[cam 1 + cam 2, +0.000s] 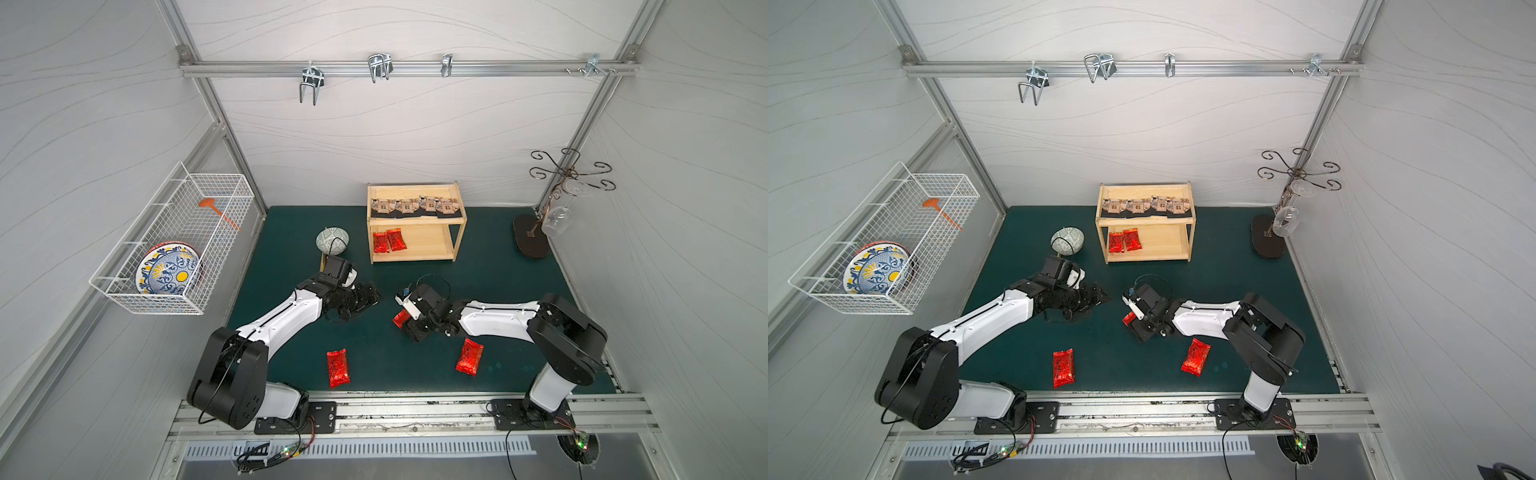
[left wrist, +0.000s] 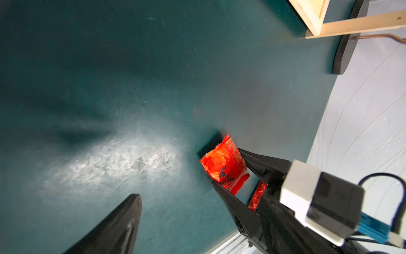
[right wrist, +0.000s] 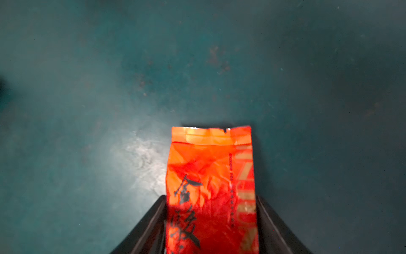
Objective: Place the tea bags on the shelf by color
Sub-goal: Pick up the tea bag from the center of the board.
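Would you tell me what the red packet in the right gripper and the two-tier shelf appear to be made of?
The red packet looks like foil or metallised plastic, glossy: it crinkles and glints. The shelf seems bare light wood, matt: pale tan boards and slim posts.

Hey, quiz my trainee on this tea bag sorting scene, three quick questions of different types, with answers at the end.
1. How many glossy red foil sachets lie on the lower tier of the small two-tier light wooden shelf?
2. True or false: the left tool grips a sachet.
3. The right tool holds: A) a beige patterned packet, B) a red sachet, C) nothing.
Key: 1. Two. 2. False; it is open and empty. 3. B, the held sachet.
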Available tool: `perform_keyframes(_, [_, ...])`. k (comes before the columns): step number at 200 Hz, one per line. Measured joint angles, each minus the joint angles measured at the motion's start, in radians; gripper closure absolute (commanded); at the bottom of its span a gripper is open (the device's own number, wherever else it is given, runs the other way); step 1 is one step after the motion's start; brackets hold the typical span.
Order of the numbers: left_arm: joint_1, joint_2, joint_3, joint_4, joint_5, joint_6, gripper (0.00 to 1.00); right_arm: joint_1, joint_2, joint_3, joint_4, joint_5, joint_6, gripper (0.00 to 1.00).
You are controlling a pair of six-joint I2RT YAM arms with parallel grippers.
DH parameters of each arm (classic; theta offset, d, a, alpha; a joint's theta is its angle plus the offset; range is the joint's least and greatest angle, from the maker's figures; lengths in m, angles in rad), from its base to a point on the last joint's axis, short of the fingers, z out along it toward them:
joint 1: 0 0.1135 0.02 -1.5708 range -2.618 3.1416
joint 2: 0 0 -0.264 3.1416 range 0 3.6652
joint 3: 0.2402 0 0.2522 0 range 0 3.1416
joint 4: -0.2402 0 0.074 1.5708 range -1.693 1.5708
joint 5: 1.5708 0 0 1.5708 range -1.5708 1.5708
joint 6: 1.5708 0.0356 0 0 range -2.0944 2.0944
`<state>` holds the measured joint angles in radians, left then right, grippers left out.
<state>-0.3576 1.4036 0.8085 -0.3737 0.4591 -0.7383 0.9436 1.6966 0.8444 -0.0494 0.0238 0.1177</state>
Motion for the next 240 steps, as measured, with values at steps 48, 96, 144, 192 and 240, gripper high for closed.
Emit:
perform_keyframes(48, [-0.011,0.074,0.000,0.062,0.032,-0.017,0.19,-0.031,-0.183,-0.075,0.019,-0.043,0.006,0.39])
perform_keyframes(96, [-0.069,0.164,0.013,0.114,0.050,-0.029,0.23,-0.056,-0.317,-0.175,0.117,-0.086,0.095,0.75])
perform_keyframes(144, [-0.101,0.252,0.036,0.166,0.072,-0.043,0.34,-0.065,-0.233,-0.257,0.188,-0.112,0.165,0.81])
perform_keyframes(192, [-0.142,0.295,0.050,0.198,0.102,-0.041,0.43,-0.093,-0.203,-0.290,0.237,-0.129,0.197,0.81])
perform_keyframes(240, [-0.157,0.297,0.050,0.215,0.119,-0.037,0.58,-0.119,-0.177,-0.291,0.269,-0.149,0.209,0.81])
